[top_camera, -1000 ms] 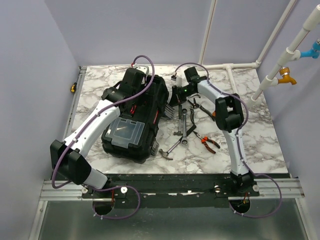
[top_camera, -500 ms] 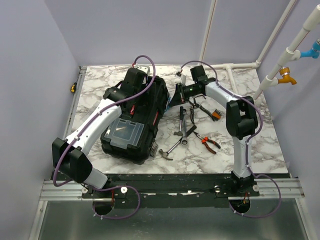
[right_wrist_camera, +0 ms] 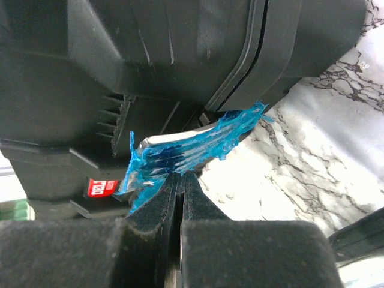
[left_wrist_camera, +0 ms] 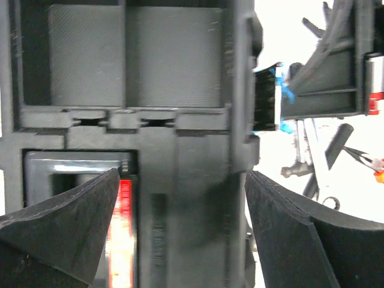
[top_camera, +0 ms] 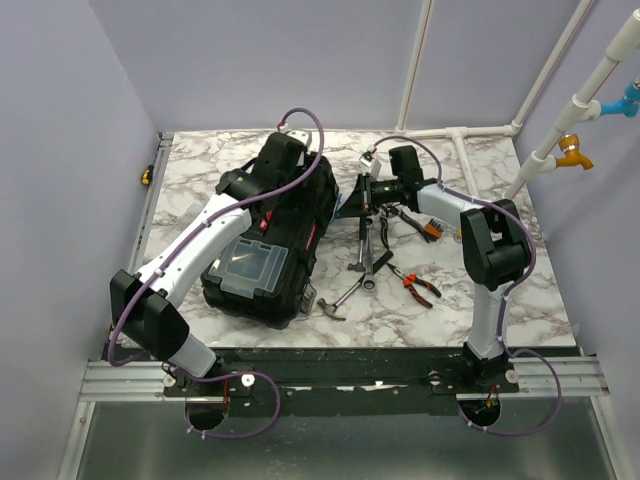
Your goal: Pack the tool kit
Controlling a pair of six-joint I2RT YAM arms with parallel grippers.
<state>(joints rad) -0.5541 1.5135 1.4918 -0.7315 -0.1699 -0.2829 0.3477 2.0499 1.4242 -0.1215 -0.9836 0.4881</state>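
— Marbled worktop (top_camera: 520, 300) looks the same as a second ago. What moved?

— Biggest thing first: the toolbox (top_camera: 305, 225) lies closed on the left half, about where it was. The right arm (top_camera: 490, 250) has swung its elbow outward and drawn its wrist a little away from the box's right edge. The left arm (top_camera: 190, 255) has slid a little farther along the lid.

— And the pincers?

— The left pincer (left_wrist_camera: 181, 174) hangs spread wide over the lid, holding nothing. The right pincer (right_wrist_camera: 179, 180) is pressed shut, with its tips holding a blue-edged thing beside the box.

— Tools?

— The hammer (top_camera: 338, 296), wrenches (top_camera: 366, 252) and orange-handled pliers (top_camera: 413, 285) lie loose just right of the box, unmoved.

— So?

— Nothing is packed yet. I'd judge the right arm picked up the blue-edged thing to pack it in the box.
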